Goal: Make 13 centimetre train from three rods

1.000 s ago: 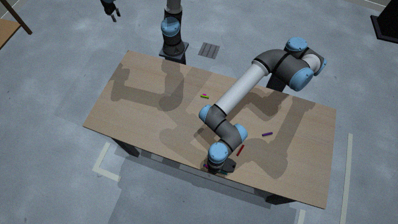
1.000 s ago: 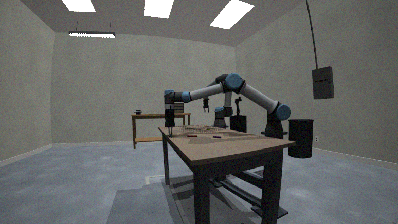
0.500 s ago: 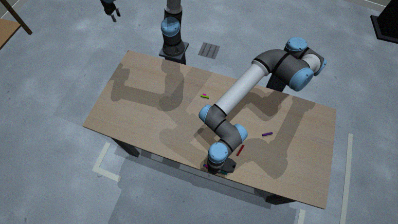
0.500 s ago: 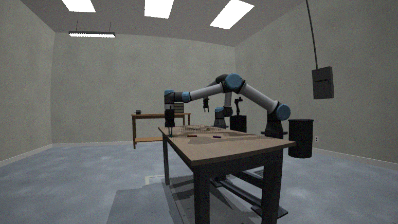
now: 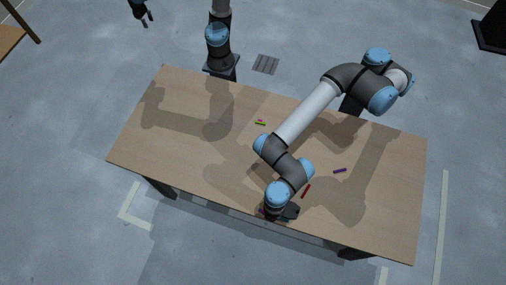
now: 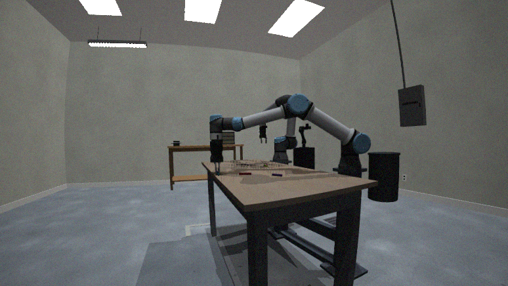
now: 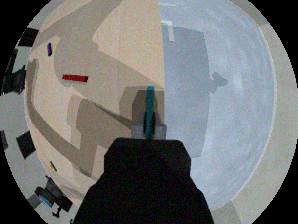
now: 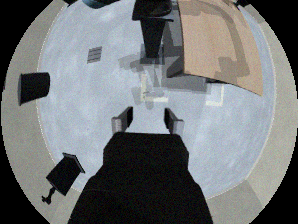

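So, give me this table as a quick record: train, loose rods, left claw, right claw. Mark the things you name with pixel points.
train: blue (image 5: 260, 210), magenta (image 5: 262, 211) and turquoise (image 5: 284, 219) (image 7: 150, 102) rods near table edge; joins hidden
loose rods: red (image 5: 305, 191) (image 6: 245, 173) (image 7: 74, 78), purple (image 5: 339, 170) (image 6: 277, 174) (image 7: 49, 49), lime (image 5: 260, 123) (image 6: 265, 165) (image 7: 53, 166) beside another magenta (image 5: 259, 120)
left claw (image 6: 217, 173) (image 7: 149, 118): at turquoise rod, grip unclear
right claw (image 5: 148, 23) (image 6: 263, 142) (image 8: 148, 113): open, off the table

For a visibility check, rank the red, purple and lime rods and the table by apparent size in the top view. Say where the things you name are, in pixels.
1. Table (image 5: 169, 141)
2. Red rod (image 5: 305, 191)
3. Purple rod (image 5: 339, 170)
4. Lime rod (image 5: 260, 123)
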